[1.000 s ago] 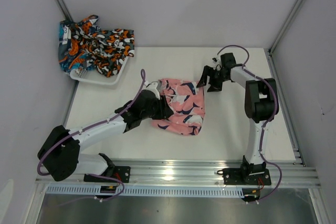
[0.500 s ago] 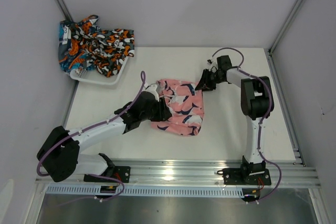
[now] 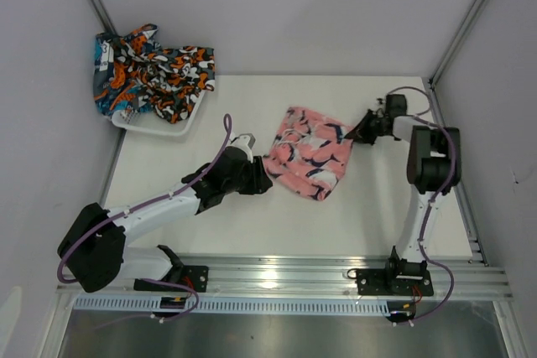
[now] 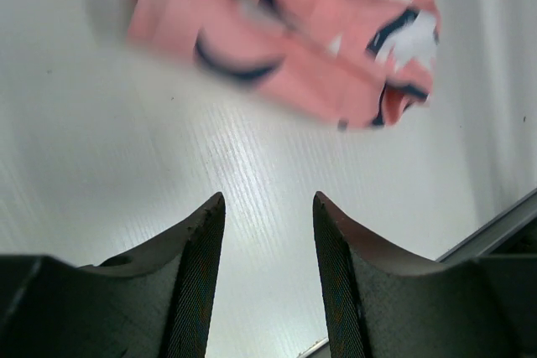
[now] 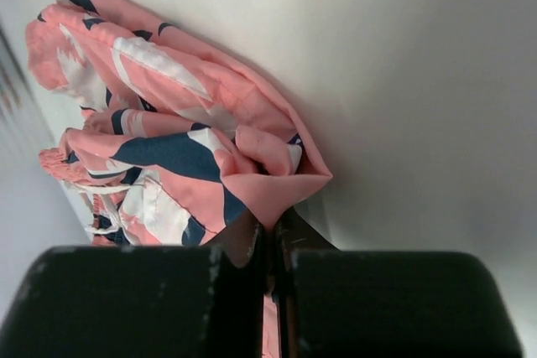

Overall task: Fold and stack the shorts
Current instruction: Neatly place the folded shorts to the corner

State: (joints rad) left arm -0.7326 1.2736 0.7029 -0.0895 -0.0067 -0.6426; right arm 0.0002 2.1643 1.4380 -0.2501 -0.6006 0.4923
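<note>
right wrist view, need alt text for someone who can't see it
The right gripper is shut on a corner of the pink shorts, pinching the fabric at the bottom of the picture. The rest of the shorts, patterned in navy and white, lies rumpled on the white table beyond.

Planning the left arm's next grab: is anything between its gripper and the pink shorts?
Nothing visible. Only bare table lies between the open left gripper and the pink shorts. The right gripper is shut on the shorts' far-side corner, off that path.
</note>
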